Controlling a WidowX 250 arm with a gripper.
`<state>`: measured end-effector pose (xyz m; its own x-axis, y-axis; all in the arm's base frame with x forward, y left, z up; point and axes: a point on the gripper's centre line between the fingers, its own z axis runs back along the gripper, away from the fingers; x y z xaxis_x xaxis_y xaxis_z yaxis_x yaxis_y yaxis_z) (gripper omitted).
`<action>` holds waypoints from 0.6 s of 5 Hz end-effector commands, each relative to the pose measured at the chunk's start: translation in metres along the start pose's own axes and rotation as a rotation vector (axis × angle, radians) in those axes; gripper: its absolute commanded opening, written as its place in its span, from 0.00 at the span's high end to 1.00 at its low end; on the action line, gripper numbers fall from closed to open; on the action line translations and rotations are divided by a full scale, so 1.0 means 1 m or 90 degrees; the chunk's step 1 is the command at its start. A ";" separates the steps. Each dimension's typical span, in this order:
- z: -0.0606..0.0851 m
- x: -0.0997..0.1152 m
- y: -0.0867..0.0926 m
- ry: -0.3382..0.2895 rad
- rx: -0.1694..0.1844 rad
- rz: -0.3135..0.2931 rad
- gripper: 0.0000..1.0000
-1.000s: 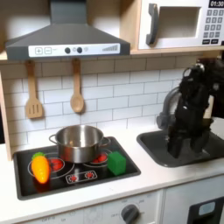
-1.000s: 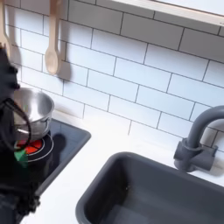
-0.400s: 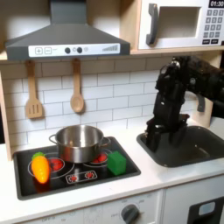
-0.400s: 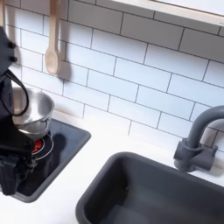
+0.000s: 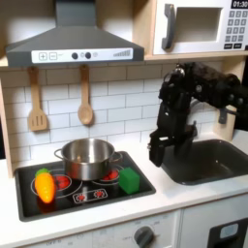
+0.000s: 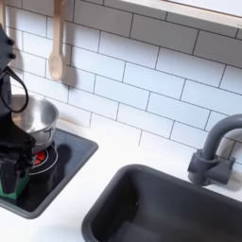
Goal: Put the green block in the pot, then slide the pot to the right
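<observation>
The small green block (image 5: 129,180) sits on the black stove top (image 5: 82,194), near its right front corner in the first exterior view. The shiny steel pot (image 5: 87,158) stands on the back burner, left of and behind the block; it also shows in the second exterior view (image 6: 34,120). My gripper (image 5: 157,152) hangs open above the counter strip between stove and sink, up and to the right of the block, holding nothing. At the second exterior view's left edge, my gripper (image 6: 11,175) stands in front of the stove and hides most of the block.
An orange-and-yellow toy vegetable (image 5: 44,184) lies on the stove's left front. The dark sink basin (image 5: 208,160) with its faucet (image 6: 210,151) is on the first exterior view's right. Wooden utensils (image 5: 85,97) hang on the tiled wall under the range hood.
My arm has swung from over the sink toward the first exterior view's left, bringing the gripper close to the stove's right edge. The pot, block and vegetable have not moved.
</observation>
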<state>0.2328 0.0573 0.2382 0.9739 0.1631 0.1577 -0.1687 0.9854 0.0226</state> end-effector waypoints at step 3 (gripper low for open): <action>-0.016 0.031 0.011 0.000 -0.004 0.034 0.00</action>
<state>0.2630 0.0750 0.2273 0.9631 0.2187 0.1571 -0.2227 0.9748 0.0084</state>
